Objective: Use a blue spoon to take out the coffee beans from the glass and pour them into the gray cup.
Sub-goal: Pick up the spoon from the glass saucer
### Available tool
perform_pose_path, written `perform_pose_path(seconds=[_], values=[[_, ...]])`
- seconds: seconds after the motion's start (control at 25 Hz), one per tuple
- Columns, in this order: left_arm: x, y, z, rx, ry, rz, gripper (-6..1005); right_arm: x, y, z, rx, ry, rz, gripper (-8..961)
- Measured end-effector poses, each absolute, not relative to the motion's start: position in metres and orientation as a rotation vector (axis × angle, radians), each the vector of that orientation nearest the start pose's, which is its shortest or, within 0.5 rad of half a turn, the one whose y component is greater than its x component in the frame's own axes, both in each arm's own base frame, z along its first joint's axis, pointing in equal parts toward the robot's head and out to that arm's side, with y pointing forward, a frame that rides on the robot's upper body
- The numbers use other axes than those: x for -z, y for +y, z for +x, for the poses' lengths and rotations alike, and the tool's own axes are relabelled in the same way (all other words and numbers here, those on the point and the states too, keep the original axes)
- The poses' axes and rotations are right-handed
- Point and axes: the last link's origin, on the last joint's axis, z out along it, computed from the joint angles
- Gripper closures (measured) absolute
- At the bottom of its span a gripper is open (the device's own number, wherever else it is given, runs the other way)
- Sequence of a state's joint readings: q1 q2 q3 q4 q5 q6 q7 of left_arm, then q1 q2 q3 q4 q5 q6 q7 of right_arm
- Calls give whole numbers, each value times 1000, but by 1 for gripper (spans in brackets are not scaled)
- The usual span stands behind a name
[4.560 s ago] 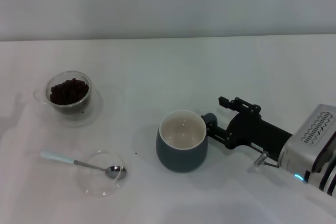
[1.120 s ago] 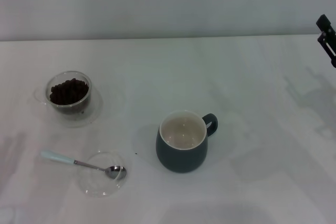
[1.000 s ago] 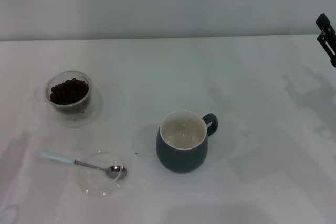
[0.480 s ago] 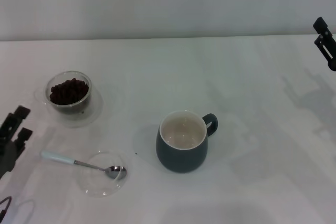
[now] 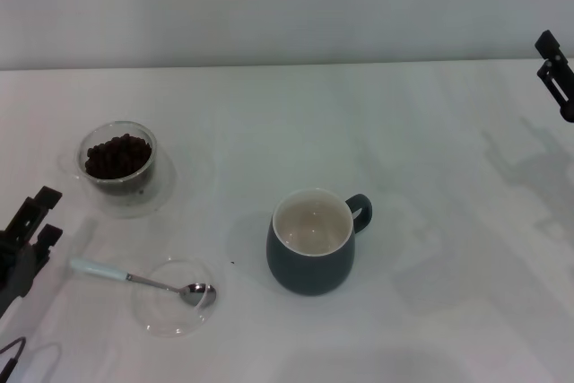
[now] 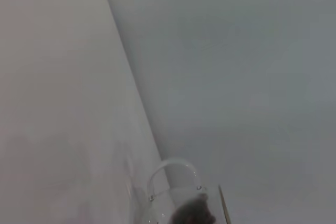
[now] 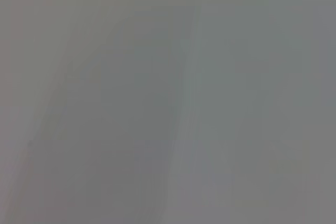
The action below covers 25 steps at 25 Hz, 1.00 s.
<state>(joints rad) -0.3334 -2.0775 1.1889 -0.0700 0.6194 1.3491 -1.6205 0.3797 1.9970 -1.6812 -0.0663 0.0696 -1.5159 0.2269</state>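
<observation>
1. Change vs 0.5 s back: left gripper (image 5: 34, 214) at the left edge of the head view has shifted a little down and inward, toward the blue spoon (image 5: 134, 279). Its two dark fingers are spread with a visible gap, holding nothing.
2. Versus 4.6 s back: the right arm was beside the gray cup (image 5: 310, 241) at its handle; now only the right gripper (image 5: 555, 73) tip shows at the far right edge, well apart from everything. Its fingers are apart.
3. Cup, glass, spoon and dish have not moved across the frames.
4. Gray cup: rounded dark blue-gray ceramic, matte outside, cream-white inside, loop handle toward the robot's right. It looks empty.
5. Glass (image 5: 117, 158): clear, round, thin-walled, sitting on a clear saucer, far left of the table (image 5: 404, 150). Coffee beans (image 5: 117, 155) are heaped inside, dark brown and oval.
6. Spoon: pale blue handle, shiny metal neck and bowl; the bowl rests in a shallow clear glass dish (image 5: 172, 297), the handle runs out over the rim onto the table.
7. Left wrist view: blurred glass (image 6: 176, 195) with a thin curved handle and a dark patch inside, probably the beans.
8. Table: plain white, smooth.
</observation>
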Motion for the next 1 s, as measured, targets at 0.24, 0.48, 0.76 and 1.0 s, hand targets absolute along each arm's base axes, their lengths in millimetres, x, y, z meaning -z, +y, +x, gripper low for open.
perform_pose_path(seconds=[0.24,0.48,0.76,1.0], values=[[40,256,-358,-1942,2476,1765,139,-40,302,333,-803,226,-1656,272],[42,255,-357,-1925,2471,1787,139,-39,303,335,-795,234,-1658,272],[44,254,-356,-1901,2460,1824,139,-39,305,333,-796,228,-1661,272],[46,253,-355,-1882,2453,1844,139,-38,306,333,-792,230,-1667,272]])
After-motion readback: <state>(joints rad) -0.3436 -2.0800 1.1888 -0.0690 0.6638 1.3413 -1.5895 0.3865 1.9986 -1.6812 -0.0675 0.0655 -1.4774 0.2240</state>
